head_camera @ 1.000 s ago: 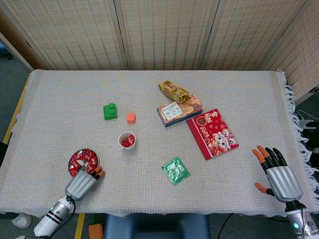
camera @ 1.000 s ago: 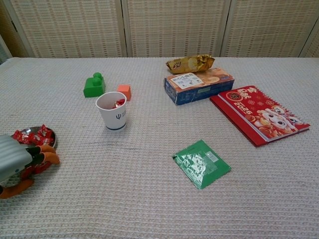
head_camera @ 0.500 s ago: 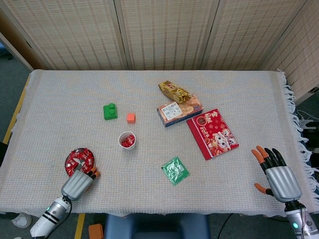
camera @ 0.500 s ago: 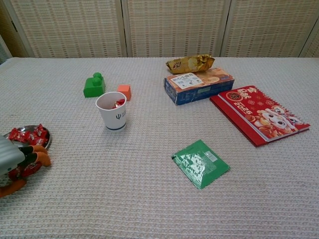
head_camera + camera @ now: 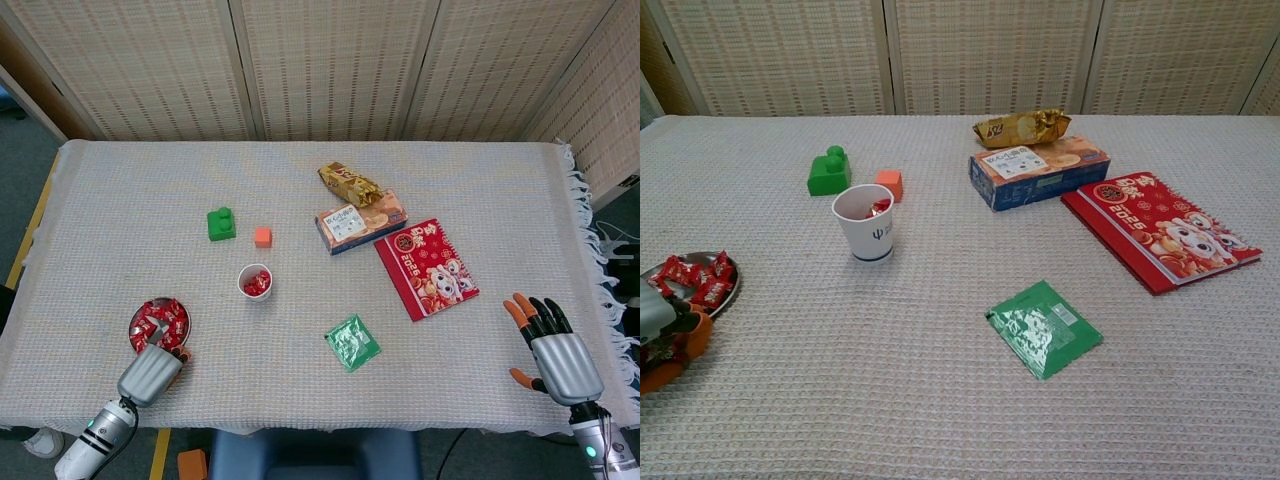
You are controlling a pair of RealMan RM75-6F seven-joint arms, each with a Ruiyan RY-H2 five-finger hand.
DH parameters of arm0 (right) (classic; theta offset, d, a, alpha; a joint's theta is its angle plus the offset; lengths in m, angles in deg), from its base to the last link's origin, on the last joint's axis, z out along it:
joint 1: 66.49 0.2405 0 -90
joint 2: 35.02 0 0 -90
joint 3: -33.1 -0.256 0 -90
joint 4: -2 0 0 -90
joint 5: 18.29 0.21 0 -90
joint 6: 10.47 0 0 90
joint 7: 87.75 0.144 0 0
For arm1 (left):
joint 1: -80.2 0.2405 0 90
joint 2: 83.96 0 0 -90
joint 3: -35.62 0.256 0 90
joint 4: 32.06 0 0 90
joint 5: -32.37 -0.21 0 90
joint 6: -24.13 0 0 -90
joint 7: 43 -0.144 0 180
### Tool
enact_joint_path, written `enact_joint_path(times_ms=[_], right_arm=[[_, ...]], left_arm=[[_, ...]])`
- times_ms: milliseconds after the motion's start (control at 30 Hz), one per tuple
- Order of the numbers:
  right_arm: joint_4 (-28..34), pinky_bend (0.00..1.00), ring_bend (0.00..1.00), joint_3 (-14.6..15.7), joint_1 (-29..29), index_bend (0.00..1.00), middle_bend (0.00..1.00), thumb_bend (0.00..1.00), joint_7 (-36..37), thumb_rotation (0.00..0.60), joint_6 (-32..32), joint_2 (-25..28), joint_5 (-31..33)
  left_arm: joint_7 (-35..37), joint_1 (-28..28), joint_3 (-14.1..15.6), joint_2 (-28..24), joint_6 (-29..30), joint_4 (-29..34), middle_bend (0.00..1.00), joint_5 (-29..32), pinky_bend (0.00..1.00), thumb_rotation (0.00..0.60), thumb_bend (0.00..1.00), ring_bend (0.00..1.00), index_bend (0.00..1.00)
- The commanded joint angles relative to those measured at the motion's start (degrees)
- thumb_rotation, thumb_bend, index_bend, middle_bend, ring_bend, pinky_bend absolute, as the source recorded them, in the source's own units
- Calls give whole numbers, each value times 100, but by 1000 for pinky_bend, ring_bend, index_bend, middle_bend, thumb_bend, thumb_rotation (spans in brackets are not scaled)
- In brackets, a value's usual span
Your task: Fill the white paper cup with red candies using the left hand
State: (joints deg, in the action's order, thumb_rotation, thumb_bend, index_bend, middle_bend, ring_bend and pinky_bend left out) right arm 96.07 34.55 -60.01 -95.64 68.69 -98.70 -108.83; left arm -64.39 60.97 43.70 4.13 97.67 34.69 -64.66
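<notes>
One white paper cup stood on the table, with a few red candies inside, count unclear. One metal dish held a heap of red candies, too jumbled to count. There was one green block, one orange cube, one gold snack bag, one blue box, one red calendar, one green packet. Two hands showed: left hand, right hand.
</notes>
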Motion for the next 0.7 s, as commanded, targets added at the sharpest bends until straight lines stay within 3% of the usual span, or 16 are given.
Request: enact_joint_path(times_ms=[33, 300, 500, 700], right_arm=[[4, 0, 0, 1, -1, 0, 0, 62, 2, 600, 4, 2, -4], [13, 0, 0, 4, -5, 0, 0, 62, -4, 600, 11, 5, -3], [19, 0, 0, 13, -6, 0, 0, 62, -3, 600, 11, 9, -15], [18, 0, 0, 11, -7, 0, 0, 62, 15, 600, 20, 18, -18]], left_arm=[[24, 16, -4, -1, 2, -24, 499, 2, 1000, 600, 417, 756, 508], [146, 87, -2, 10, 35, -128, 521, 14, 1000, 600, 433, 756, 523], [227, 148, -33, 45, 300, -182, 672, -108, 1000, 600, 514, 768, 627], [220, 156, -60, -52, 373, 6, 748, -150, 1000, 600, 577, 775, 694]])
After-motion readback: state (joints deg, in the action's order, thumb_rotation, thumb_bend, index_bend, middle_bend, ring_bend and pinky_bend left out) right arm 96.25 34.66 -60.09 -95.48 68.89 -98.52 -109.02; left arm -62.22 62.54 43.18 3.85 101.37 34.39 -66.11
